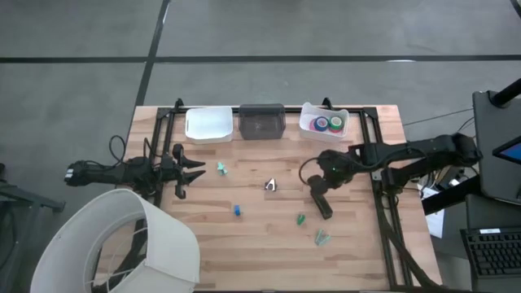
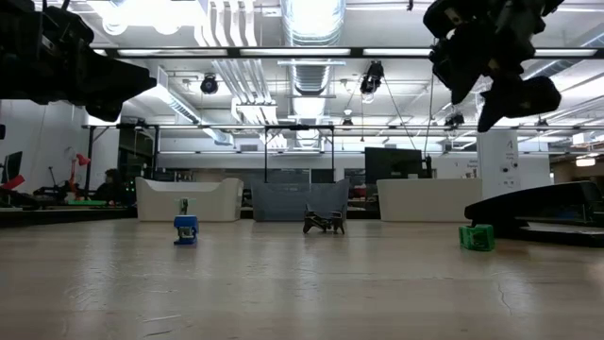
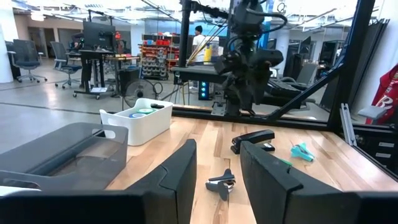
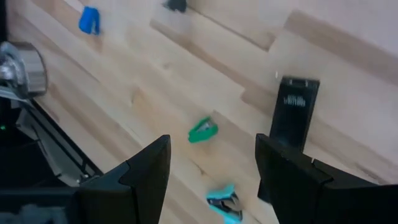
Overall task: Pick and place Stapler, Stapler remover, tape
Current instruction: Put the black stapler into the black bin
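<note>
A black stapler [image 1: 321, 203] lies flat on the wooden table toward its right side, also in the right wrist view [image 4: 292, 115]. Several small staple removers lie scattered: teal [image 1: 221, 168], dark silvery [image 1: 270, 185], blue [image 1: 237, 210], green [image 1: 300, 218] and teal [image 1: 322, 238]. The tape rolls [image 1: 326, 124] sit in the right white bin [image 1: 307, 110] at the far edge. My right gripper [image 4: 211, 162] hovers open above the table, just at the stapler's far end [image 1: 316, 185]. My left gripper [image 1: 199, 168] is open, raised over the table's left part, pointing right.
A white bin [image 1: 207, 124] and a grey bin [image 1: 261, 122] stand beside the tape bin along the far edge. Black frame rails [image 1: 381, 203] run along the table's sides. A white lamp shade [image 1: 122, 244] covers the near left corner. Bare wood lies near the middle.
</note>
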